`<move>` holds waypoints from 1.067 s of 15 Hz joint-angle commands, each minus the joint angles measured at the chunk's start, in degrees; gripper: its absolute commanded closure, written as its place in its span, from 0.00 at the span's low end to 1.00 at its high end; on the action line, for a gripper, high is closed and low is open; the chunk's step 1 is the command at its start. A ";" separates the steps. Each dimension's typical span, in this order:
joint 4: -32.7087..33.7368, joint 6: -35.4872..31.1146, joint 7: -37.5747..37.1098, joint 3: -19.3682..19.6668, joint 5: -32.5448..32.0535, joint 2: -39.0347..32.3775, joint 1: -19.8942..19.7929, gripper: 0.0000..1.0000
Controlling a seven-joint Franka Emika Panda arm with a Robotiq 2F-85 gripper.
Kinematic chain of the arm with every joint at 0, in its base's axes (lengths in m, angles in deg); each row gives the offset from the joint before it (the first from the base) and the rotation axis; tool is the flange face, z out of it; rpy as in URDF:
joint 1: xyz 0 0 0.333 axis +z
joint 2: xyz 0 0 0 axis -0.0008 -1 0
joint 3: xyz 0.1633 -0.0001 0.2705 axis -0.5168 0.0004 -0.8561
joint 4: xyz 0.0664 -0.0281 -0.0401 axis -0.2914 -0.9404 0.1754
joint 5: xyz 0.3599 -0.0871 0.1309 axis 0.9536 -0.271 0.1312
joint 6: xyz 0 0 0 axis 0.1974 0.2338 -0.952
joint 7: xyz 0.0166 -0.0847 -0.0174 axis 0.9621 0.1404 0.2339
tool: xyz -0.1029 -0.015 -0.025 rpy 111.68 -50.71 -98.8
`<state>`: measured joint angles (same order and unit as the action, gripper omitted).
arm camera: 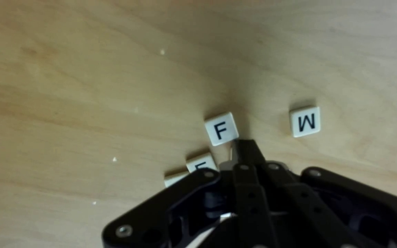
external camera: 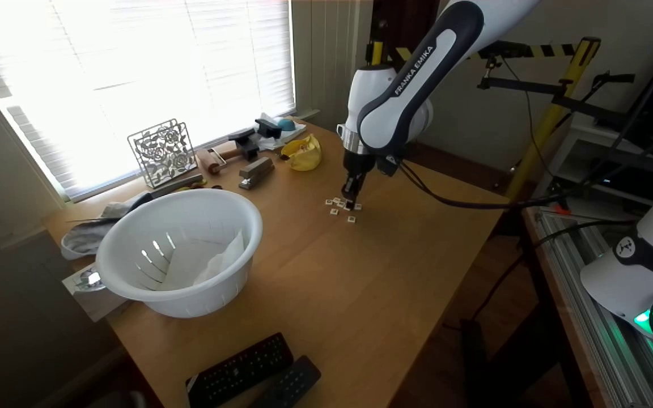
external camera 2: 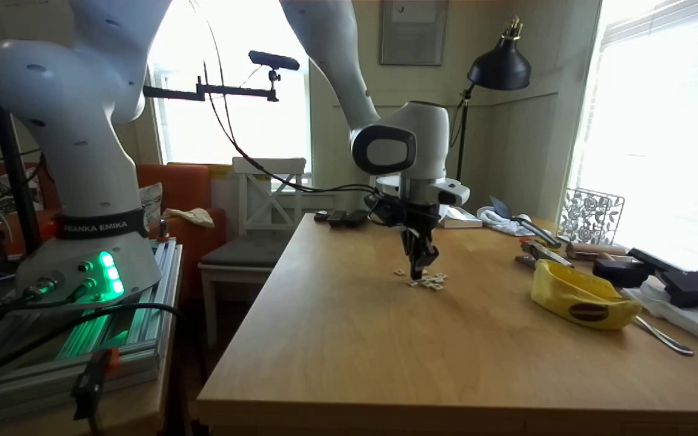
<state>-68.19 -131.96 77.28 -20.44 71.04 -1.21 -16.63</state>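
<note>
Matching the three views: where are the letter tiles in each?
In an exterior view: letter tiles just right of centre, around the tip of the gripper.
In an exterior view: letter tiles right of centre, below mid-height.
Wrist view: letter tiles about the centre, one farther right, some partly hidden.
Shared landmark: the gripper.

In an exterior view, small square white letter tiles (external camera: 334, 212) lie on the brown wooden table (external camera: 349, 294), right of the round white plastic basket (external camera: 213, 296) (two long black remotes (external camera: 241, 371) before it); behind the tiles, leftward, sits a yellow banana-shaped holder (external camera: 307, 161).
</note>
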 commanded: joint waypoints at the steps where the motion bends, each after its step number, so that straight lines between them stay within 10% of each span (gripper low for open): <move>1: 0.72 2.52 -0.03 1.89 -3.17 -1.83 2.16 1.00; 16: -0.12 2.86 2.08 2.16 -7.71 -1.38 3.85 1.00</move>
<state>-67.74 -129.84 78.81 -18.59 64.62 -1.14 -13.59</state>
